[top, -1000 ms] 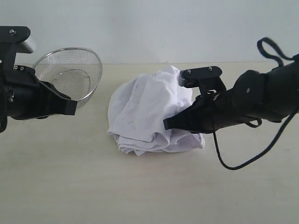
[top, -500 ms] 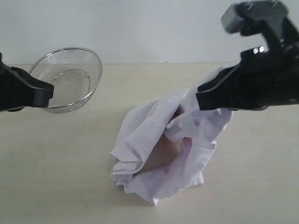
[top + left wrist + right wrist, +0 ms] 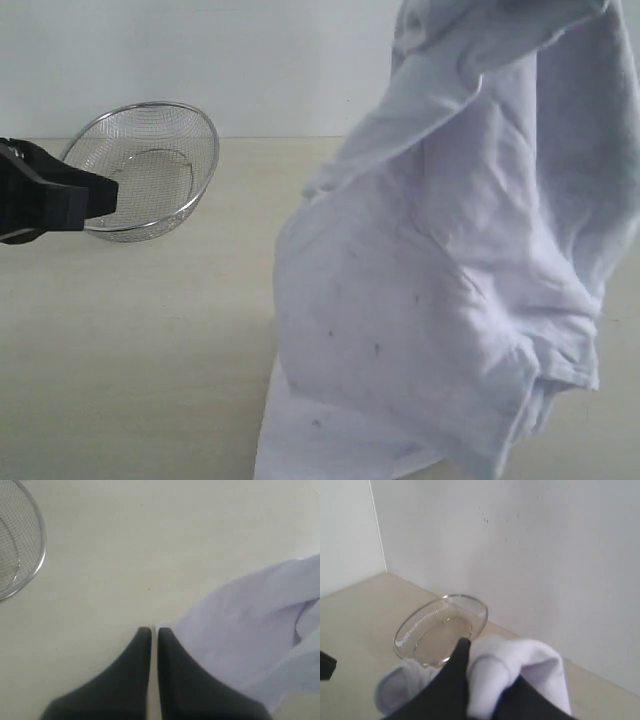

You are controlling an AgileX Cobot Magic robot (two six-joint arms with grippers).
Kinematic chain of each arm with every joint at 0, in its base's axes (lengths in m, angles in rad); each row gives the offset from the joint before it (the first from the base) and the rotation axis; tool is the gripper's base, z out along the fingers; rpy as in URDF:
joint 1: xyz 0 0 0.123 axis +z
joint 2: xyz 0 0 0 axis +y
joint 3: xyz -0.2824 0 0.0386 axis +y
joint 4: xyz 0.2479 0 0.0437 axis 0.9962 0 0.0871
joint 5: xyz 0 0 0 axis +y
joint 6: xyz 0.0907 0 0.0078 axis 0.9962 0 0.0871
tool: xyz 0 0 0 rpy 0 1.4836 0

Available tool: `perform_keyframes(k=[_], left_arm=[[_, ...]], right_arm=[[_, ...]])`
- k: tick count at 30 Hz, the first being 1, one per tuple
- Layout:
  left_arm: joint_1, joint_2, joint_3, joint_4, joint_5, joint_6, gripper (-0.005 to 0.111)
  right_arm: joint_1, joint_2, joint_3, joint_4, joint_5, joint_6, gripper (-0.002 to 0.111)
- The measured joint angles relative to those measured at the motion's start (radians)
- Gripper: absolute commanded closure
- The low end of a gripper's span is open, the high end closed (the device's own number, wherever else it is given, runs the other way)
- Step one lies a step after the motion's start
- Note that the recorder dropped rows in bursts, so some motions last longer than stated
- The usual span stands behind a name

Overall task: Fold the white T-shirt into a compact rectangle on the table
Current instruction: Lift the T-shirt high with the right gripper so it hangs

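**White tee hangs from the right gripper; left gripper shut and empty**

In the exterior view the white cotton T-shirt [image 3: 450, 280] hangs as a tall drape from 12 o'clock down to 5 o'clock. It hides the arm that carries it. Only the right wrist view shows the grip. There the right gripper [image 3: 470, 660] is clamped on a bunched fold of the shirt, with cloth bulging over one dark finger [image 3: 460, 655].

The left wrist view shows the left gripper [image 3: 154, 631] with its jaws drawn together to a thin slit and nothing between them. It hovers over the pale beige tabletop [image 3: 150, 350], and a loose fold of the shirt passes just beside one finger. Whether they touch cannot be told. In the exterior view this gripper sits at 9 o'clock.

The round wire-mesh metal basket [image 3: 150, 165] stands at 10 o'clock, tilted and empty, well apart from the shirt.
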Motion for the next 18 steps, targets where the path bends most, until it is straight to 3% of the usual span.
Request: perform_keyframes(k=[9,18], left_arm=[[0.000,0.000,0.000,-0.040,0.004,0.039,0.102],[0.000,0.000,0.000,-0.040,-0.014,0.042,0.102]], right_arm=[[0.000,0.015,-0.129,0.000,-0.014,-0.009,0.109],[0.000,0.175,-0.220,0.005,0.011,-0.013,0.109]])
